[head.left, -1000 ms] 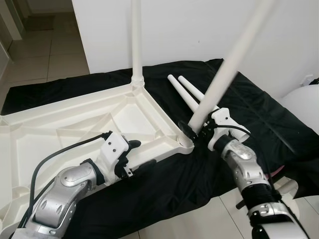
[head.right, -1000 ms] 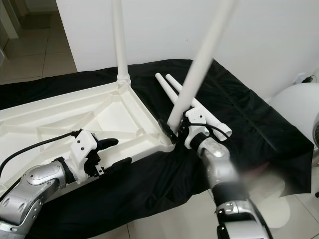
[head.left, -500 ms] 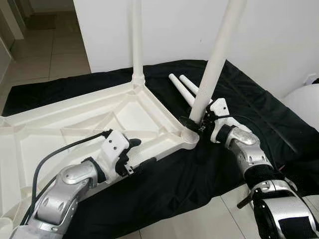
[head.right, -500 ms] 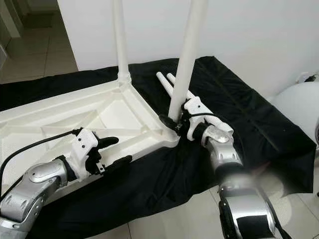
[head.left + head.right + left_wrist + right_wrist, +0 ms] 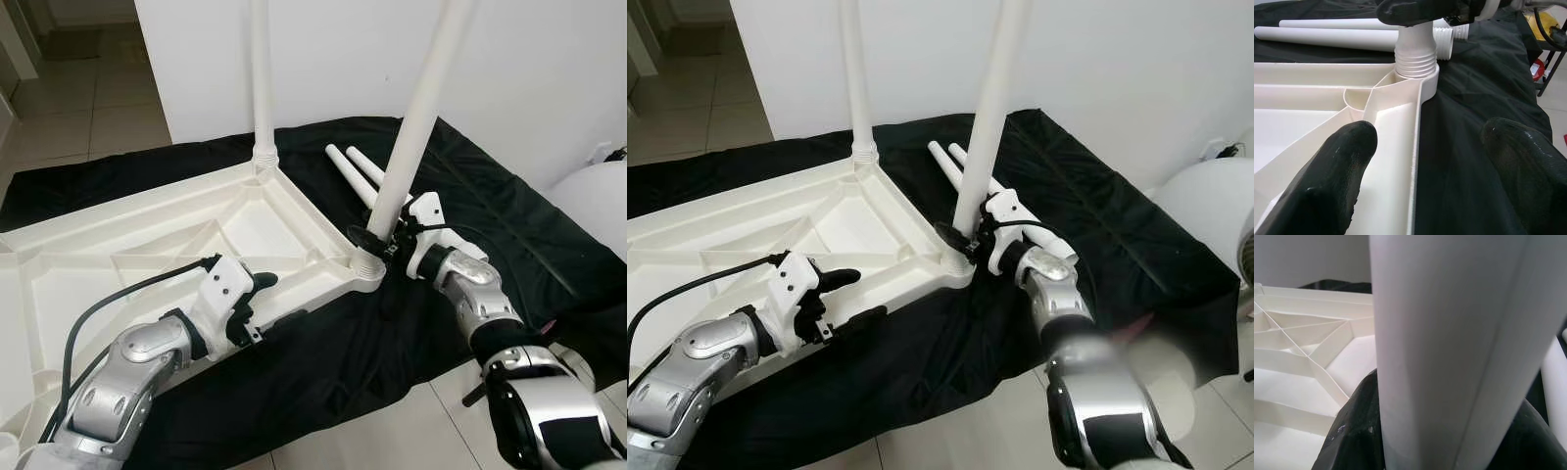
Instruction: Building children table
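Note:
A cream plastic tabletop [image 5: 137, 245] lies upside down on a black cloth [image 5: 470, 206]. One white leg [image 5: 261, 88] stands upright in the far corner socket. My right gripper [image 5: 377, 240] is shut on a second white leg [image 5: 416, 117], whose threaded foot sits in the near corner socket [image 5: 1415, 66]; the leg leans slightly right. Two loose white legs [image 5: 355, 171] lie on the cloth just behind it. My left gripper [image 5: 269, 304] is open, its fingers [image 5: 1337, 171] astride the tabletop's near edge, left of that corner.
A white wall [image 5: 549, 69] rises close behind the cloth. Tiled floor [image 5: 88, 108] runs off to the far left and in front. A round white object [image 5: 593, 201] stands at the right edge. A yellow item [image 5: 1542, 22] lies beyond the cloth.
The right gripper has swung the held leg from a strong rightward tilt to nearly upright and set its foot into the corner socket. The left gripper stays put.

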Controlling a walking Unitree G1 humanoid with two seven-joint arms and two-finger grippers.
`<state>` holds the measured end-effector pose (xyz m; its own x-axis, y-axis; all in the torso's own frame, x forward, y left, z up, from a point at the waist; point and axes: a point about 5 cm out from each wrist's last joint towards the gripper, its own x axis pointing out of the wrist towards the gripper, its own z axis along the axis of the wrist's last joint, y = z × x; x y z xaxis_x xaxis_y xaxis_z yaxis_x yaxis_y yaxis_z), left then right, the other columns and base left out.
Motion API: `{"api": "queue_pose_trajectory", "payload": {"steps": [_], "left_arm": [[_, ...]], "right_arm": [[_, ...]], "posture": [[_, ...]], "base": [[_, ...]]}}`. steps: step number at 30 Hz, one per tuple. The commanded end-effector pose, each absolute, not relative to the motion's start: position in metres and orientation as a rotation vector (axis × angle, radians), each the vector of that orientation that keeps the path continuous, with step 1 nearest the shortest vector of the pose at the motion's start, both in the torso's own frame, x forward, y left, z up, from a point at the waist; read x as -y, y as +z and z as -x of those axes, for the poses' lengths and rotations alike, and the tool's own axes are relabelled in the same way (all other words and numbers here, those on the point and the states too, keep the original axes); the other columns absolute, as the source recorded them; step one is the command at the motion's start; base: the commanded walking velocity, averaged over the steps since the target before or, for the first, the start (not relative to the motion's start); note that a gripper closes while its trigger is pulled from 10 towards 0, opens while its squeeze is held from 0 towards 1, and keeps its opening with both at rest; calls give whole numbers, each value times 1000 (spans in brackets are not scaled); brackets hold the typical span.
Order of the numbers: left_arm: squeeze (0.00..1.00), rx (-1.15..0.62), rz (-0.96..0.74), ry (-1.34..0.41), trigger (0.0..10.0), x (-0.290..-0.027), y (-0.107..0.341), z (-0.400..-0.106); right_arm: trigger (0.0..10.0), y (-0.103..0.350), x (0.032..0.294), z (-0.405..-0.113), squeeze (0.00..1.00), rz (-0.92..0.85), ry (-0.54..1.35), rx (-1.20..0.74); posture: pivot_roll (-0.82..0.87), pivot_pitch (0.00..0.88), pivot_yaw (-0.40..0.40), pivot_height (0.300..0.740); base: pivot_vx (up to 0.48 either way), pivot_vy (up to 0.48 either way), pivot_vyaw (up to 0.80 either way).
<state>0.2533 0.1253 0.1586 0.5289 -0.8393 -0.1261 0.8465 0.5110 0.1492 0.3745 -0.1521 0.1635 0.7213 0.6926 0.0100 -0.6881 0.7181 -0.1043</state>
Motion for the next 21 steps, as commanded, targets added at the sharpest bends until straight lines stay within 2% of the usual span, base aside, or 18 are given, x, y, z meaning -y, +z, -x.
{"api": "queue_pose_trajectory", "payload": {"steps": [1,5,16,21], "left_arm": [[0,-44,-202,-994,10000,-128,158,-254],[0,-46,-203,-999,10000,-127,158,-253],[0,-50,-198,-999,10000,-127,157,-251],[0,-55,-199,-995,10000,-128,156,-248]], "right_arm": [[10000,143,151,-371,0,67,752,-53],[10000,143,149,-371,0,64,777,-53],[10000,140,140,-373,0,96,689,-62],[10000,149,127,-375,0,31,531,-10]], "posture": [[-13,44,1,740],[-13,49,0,740],[-5,48,-12,740],[1,47,-19,740]], "base": [[0,0,0],[0,0,0],[0,0,0],[0,0,0]]}}
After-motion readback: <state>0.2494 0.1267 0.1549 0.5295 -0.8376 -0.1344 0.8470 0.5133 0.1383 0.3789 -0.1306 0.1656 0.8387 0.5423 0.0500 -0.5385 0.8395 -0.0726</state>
